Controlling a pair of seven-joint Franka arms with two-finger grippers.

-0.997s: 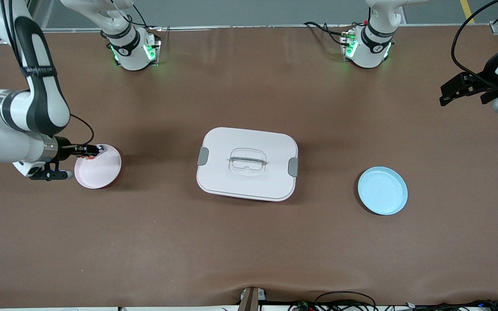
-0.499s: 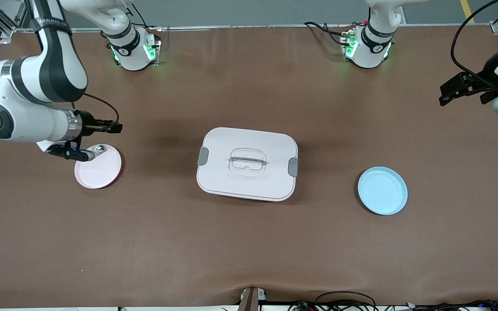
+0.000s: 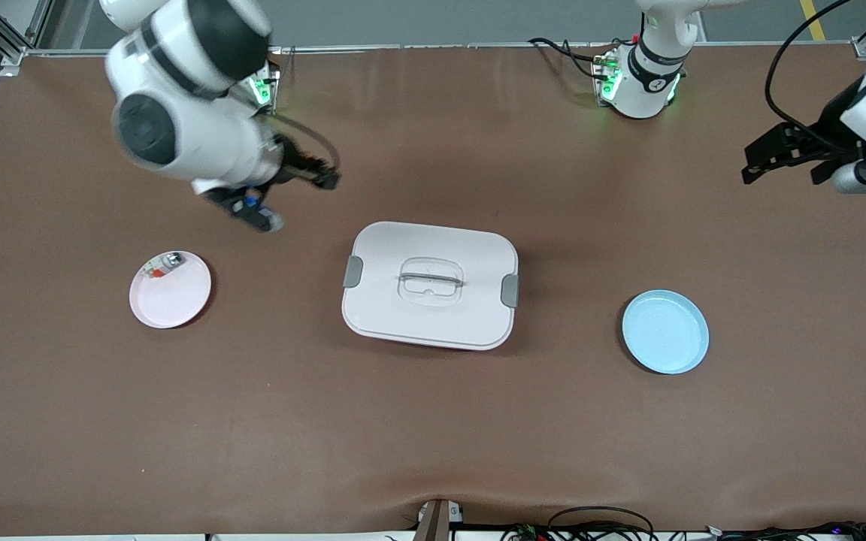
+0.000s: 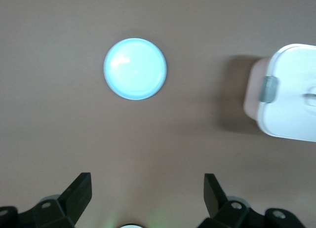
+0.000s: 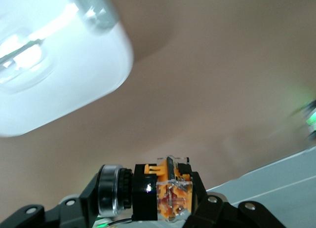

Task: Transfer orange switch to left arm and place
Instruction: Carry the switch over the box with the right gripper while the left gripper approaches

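Note:
My right gripper (image 3: pixel 325 180) is shut on the orange switch (image 5: pixel 160 194), a small black part with a silver ring and an orange-and-clear block. It holds the switch up in the air over bare table, between the right arm's base and the box (image 3: pixel 430 285). The white lidded box with grey latches stands at mid-table and also shows in the right wrist view (image 5: pixel 54 60) and the left wrist view (image 4: pixel 291 95). My left gripper (image 3: pixel 753 168) is open and empty, waiting in the air at the left arm's end of the table; its jaws (image 4: pixel 146 198) stand wide apart.
A pink plate (image 3: pixel 177 300) toward the right arm's end holds a small silvery part with an orange bit (image 3: pixel 165 264). A light blue plate (image 3: pixel 665 331) lies toward the left arm's end and shows in the left wrist view (image 4: pixel 135 68).
My right gripper has risen off the pink plate with the switch and swung up toward the middle of the table. My left gripper has shifted slightly toward the middle.

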